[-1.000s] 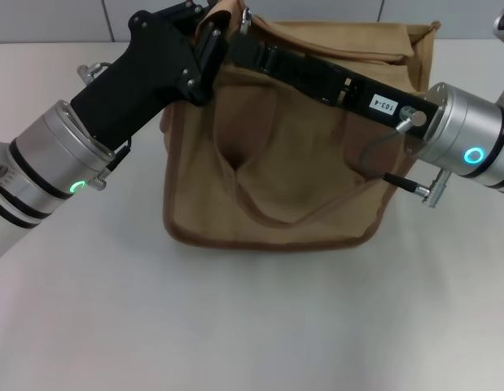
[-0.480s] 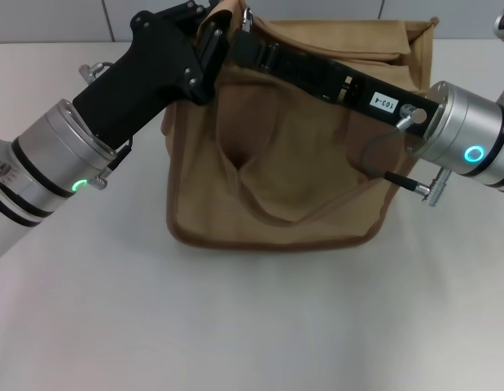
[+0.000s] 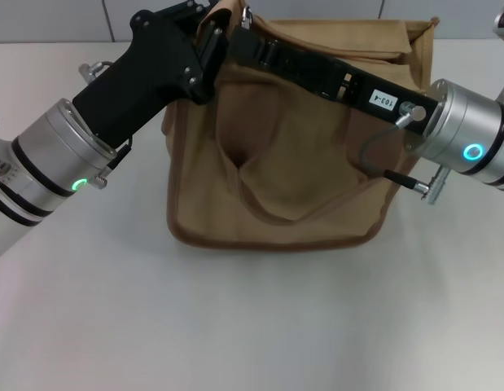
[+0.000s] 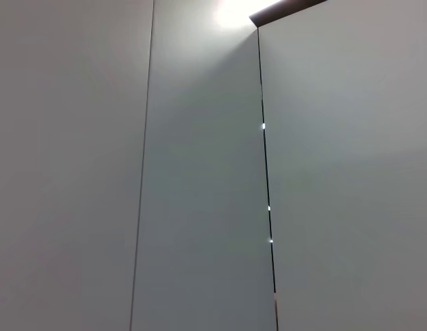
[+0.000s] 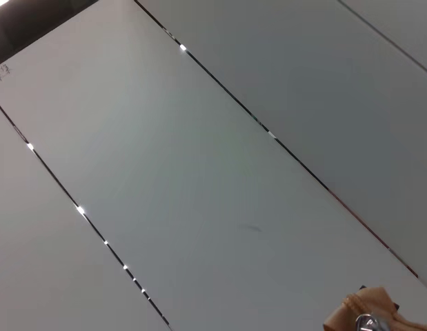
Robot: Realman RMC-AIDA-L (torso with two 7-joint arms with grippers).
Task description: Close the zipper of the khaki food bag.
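Khaki food bag (image 3: 276, 187): soft, light canvas; left gripper (image 3: 221, 28) braces corner, right gripper (image 3: 245, 32) at zipper pull (image 3: 245, 16). Jaws' state: left nearly shut, right cannot tell.

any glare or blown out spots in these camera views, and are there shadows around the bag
Left wrist view: a blown-out bright patch of light at the top of grey wall panels. Right wrist view: small glints along the panel seams, no big glare. Head view: even, soft light; the khaki food bag casts only a faint shadow on the white table, and the arms' green indicator lights glow.
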